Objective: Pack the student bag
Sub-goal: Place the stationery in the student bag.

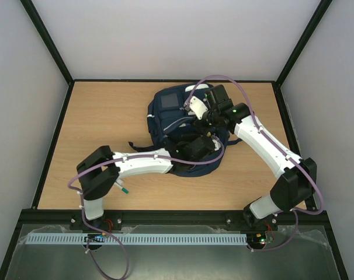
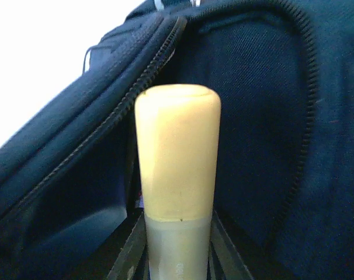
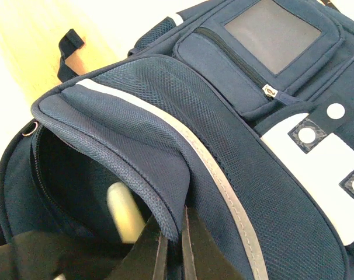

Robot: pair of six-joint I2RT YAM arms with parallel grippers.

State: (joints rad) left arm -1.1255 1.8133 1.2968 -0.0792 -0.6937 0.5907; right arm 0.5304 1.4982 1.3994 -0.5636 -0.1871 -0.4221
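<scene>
The student bag (image 1: 168,111), navy with white stripes and patches, lies in the middle of the table with its main compartment open. My left gripper (image 2: 178,236) is shut on a cream-capped pale stick (image 2: 177,151) and holds it upright in the bag's opening, beside the zip (image 2: 136,93). In the top view the left gripper (image 1: 200,143) is over the bag's near side. My right gripper (image 3: 172,233) is shut on the rim of the bag's opening flap (image 3: 136,151) and holds it up. The stick (image 3: 125,219) shows inside, under that flap.
A green-tipped pen (image 1: 122,188) lies on the wooden table (image 1: 107,116) by the left arm's elbow. A dark strap (image 1: 136,146) trails from the bag towards the left arm. Grey walls close in the table on three sides.
</scene>
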